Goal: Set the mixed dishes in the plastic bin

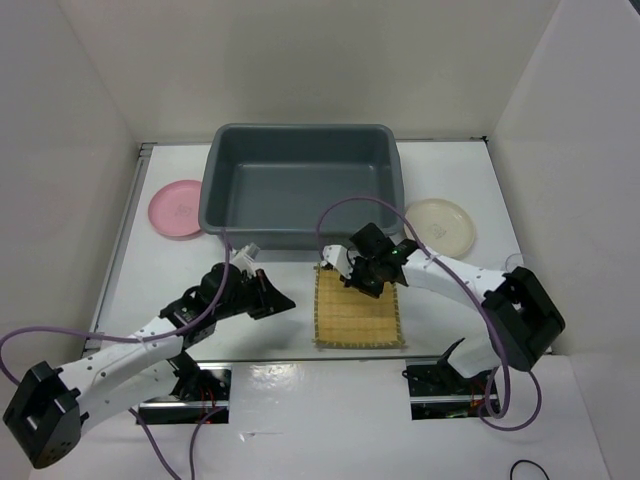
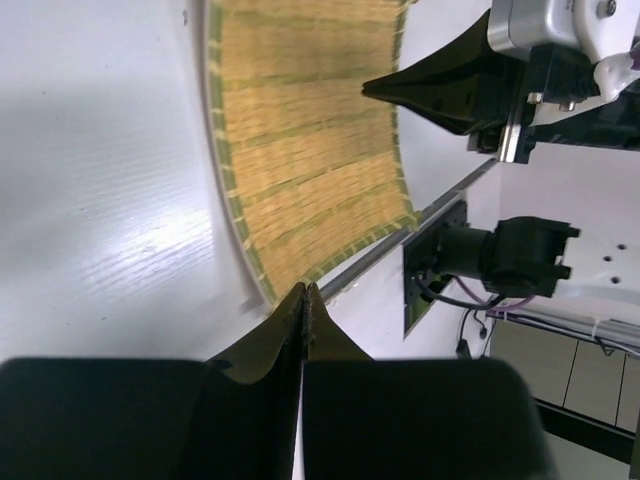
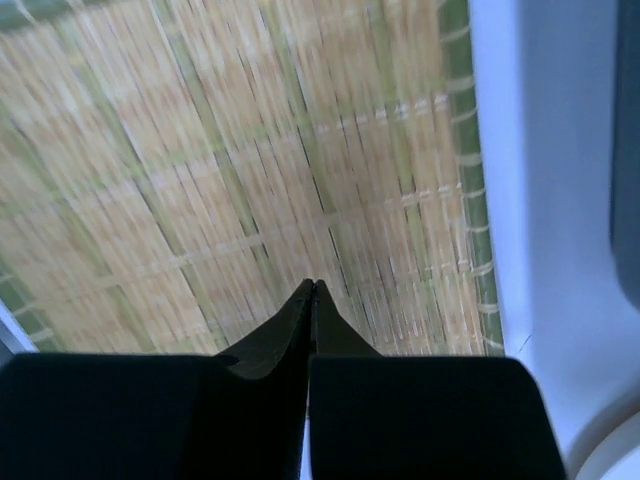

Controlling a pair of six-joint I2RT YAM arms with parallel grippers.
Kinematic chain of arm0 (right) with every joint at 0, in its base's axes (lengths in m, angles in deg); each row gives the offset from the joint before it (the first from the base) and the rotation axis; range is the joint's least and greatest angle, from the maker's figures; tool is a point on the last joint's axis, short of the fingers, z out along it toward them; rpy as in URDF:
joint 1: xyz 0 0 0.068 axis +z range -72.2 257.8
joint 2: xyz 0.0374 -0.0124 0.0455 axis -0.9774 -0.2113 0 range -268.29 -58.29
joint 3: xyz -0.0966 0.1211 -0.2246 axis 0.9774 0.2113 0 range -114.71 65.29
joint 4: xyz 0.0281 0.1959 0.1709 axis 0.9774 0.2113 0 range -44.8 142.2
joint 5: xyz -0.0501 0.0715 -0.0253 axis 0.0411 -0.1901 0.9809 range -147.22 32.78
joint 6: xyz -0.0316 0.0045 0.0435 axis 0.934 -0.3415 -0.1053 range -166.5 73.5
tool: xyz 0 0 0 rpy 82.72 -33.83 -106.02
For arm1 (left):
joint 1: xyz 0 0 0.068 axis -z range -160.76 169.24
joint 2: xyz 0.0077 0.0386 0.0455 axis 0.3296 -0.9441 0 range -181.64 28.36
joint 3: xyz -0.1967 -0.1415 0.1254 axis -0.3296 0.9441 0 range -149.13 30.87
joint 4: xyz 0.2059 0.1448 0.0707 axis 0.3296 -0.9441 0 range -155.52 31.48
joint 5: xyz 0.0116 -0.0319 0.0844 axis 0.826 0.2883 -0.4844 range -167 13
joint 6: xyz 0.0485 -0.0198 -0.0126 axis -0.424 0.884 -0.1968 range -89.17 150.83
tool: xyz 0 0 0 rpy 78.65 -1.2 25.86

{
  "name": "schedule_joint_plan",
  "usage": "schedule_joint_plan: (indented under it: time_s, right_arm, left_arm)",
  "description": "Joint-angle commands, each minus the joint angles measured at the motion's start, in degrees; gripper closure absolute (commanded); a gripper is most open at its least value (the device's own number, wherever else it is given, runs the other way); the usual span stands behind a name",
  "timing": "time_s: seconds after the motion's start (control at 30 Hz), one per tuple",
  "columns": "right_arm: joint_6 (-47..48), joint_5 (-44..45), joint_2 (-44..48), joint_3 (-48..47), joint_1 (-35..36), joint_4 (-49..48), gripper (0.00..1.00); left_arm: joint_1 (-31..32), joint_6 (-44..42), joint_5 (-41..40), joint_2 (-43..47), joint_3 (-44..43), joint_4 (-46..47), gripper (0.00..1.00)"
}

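Your left end effector [image 2: 305, 292] was clenched on nothing. Its two black fingers met in a thin seam, and the tip sat well above the white bench [image 1: 160, 270], just beside the left edge of the square yellow-tan bamboo mat [image 1: 358, 312]. The mat lay flat on the bench between your two arms, in front of the large dark grey rectangular plastic bin [image 1: 300, 232] and outside it.

Your right end effector [image 3: 312, 288] was clenched too, with nothing gripped. It pointed down over the far part of the mat, and its wrist view was filled with the woven slats and green stitching. From these views you could not tell whether its tip touched the weave or hung just above it.

The bin stood at the far middle of the bench, its open top facing up. The round pink plate [image 1: 178, 208] rested on the bench just beside the bin's left wall. The round cream-white plate [image 1: 440, 225] rested on the bench to the right of the bin, near its front right corner — apart from the mat. Both plates lay flat and well away from either end effector.
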Motion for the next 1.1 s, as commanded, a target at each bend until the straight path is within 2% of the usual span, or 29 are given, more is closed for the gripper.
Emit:
schedule_joint_plan:
  time_s: [0.0, 0.03, 0.07, 0.1, 0.27, 0.3, 0.57, 0.73, 1.07]
  right_arm:
    - [1.19, 3.70, -1.67, -0.87, -0.02, 2.95, 1.00]
    - [2.33, 6.15, -1.67, -0.88, -0.02, 4.00, 1.00]
    - [2.86, 7.48, -1.07, -0.88, -0.02, 4.01, 1.00]
    - [3.65, 8.71, -0.54, -1.57, -0.02, 5.58, 1.00]
    - [8.14, 17.67, 3.33, -3.08, -0.02, 11.47, 1.00]
    - [9.36, 20.03, 3.34, -2.38, -0.54, 12.27, 1.00]
    - [9.99, 20.06, 4.48, 5.35, -1.25, 10.52, 1.00]
    - [9.99, 21.20, 1.31, 6.50, -1.25, 7.89, 1.00]
    - [11.04, 14.71, -3.16, 7.03, -1.25, 4.55, 1.00]
  left_arm:
    - [0.20, 0.73, 2.16, -2.60, 1.56, 5.45, 1.00]
    - [0.20, 0.73, 2.77, -5.57, 1.57, 6.77, 0.98]
    - [0.20, 0.73, 4.26, -7.60, 2.09, 8.27, 0.85]
    - [0.20, 0.73, 4.97, -12.58, 2.10, 11.50, 0.78]
    - [0.73, -3.40, 7.35, -28.60, -6.24, 14.95, 0.60]
    - [0.73, -3.40, 7.35, -29.50, -6.95, 15.48, 0.58]
    - [1.33, -3.40, 7.96, -35.39, -9.50, 17.60, 0.30]
    - [1.96, -2.87, 7.96, -37.32, -9.50, 19.52, 0.23]
    - [3.10, -1.20, 7.96, -38.65, -8.36, 23.13, 0.14]
